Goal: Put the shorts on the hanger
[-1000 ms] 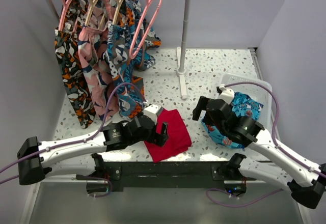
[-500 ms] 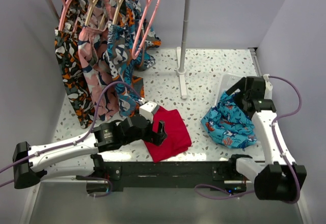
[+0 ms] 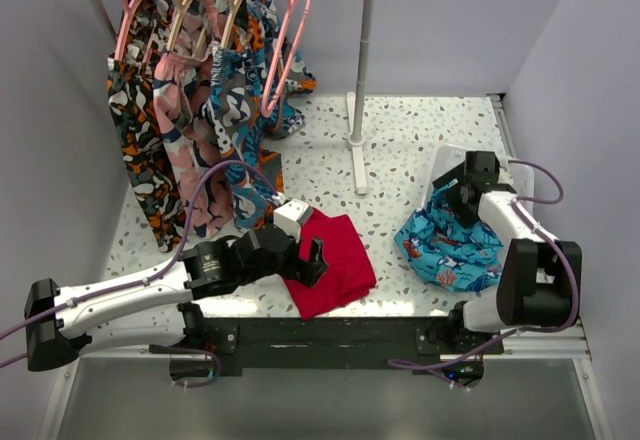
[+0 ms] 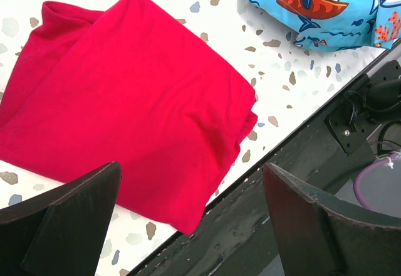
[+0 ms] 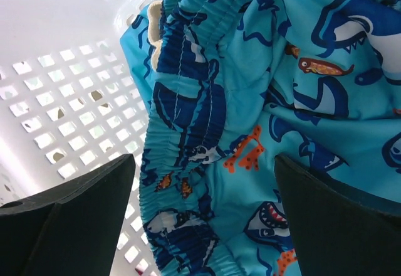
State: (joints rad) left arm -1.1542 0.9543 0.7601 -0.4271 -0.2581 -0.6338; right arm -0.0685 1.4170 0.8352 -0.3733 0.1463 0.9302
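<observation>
Against white basket (image 5: 56,100): shark-print shorts (image 5: 250,100) under spread right claw (image 5: 205,163).

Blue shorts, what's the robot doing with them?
Nothing is picked up yet. The right gripper is open and hovers over the shorts, close to the waistband, where they spill out of a white basket onto the table. The left gripper is open above a red cloth near the front edge. The pink hanger hangs on the rack at the back.
</observation>
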